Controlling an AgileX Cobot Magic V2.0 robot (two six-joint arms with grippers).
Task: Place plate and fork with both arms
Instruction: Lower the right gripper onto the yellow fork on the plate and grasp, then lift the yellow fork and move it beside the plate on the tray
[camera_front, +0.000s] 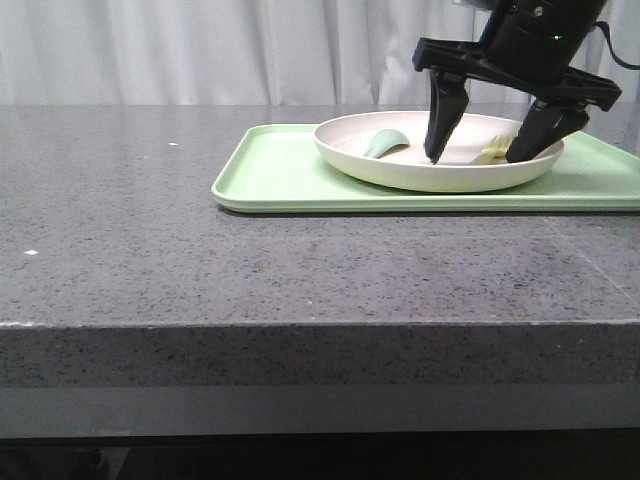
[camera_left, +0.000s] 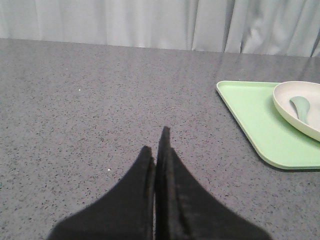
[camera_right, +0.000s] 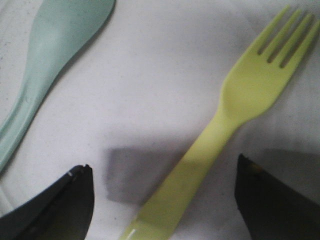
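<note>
The right tool (camera_front: 480, 155) is spread open inside the plate (camera_front: 400, 165), its fingers straddling the fork's (camera_right: 235, 130) handle without touching it. The fork lies flat in the plate, a grey-green spoon (camera_front: 387, 143) nearby. The plate sits on a light-green tray (camera_front: 280, 170). The left tool (camera_left: 157, 150) is closed, empty, above the table (camera_front: 150, 230).

A speckled grey stone table (camera_front: 200, 260) stands before pale pleated curtains (camera_front: 200, 50).

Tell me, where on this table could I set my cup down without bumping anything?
The grey counter left of the green tray is bare, and so is the strip along its front edge. It's crowded on the plate: spoon, fork and right gripper.
</note>
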